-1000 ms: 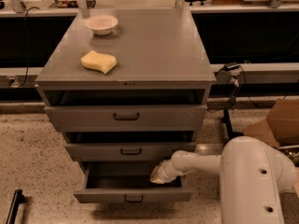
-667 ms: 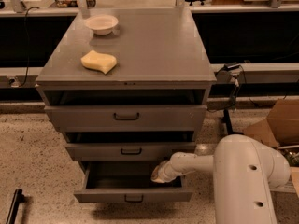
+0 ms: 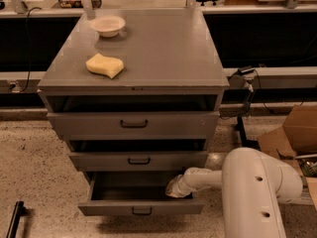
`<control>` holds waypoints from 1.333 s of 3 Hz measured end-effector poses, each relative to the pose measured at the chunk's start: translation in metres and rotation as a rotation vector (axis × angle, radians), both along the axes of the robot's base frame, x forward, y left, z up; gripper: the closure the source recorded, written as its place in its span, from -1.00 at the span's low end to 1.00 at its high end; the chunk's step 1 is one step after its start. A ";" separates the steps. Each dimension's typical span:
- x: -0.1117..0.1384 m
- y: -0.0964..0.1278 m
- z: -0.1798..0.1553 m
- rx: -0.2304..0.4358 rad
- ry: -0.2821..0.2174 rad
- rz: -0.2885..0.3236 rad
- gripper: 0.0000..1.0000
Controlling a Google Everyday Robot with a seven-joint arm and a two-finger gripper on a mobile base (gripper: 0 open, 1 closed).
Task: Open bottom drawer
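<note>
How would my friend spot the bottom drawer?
Find the grey cabinet with a sponge and bowl on top. The bottom drawer is the lowest of three. Only it stands pulled well out, with the robot's pincer at its right end.

Arm (image 3: pixel 205 177) stretched leftward, gripper (image 3: pixel 174 188) low at tip
</note>
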State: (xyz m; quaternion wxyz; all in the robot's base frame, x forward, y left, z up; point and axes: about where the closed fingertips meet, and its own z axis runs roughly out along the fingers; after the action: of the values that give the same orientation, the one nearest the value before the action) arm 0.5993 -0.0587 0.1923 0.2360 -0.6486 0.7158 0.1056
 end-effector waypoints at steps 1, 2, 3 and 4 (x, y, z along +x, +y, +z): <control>0.002 -0.004 -0.019 0.011 0.051 -0.026 1.00; -0.018 -0.005 -0.031 0.039 0.188 -0.013 1.00; -0.041 -0.012 -0.030 0.054 0.277 -0.015 1.00; -0.070 -0.006 -0.026 0.053 0.315 -0.010 1.00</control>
State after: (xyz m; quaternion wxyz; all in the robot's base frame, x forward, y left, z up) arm 0.5293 -0.0651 0.1664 0.1384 -0.6139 0.7443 0.2235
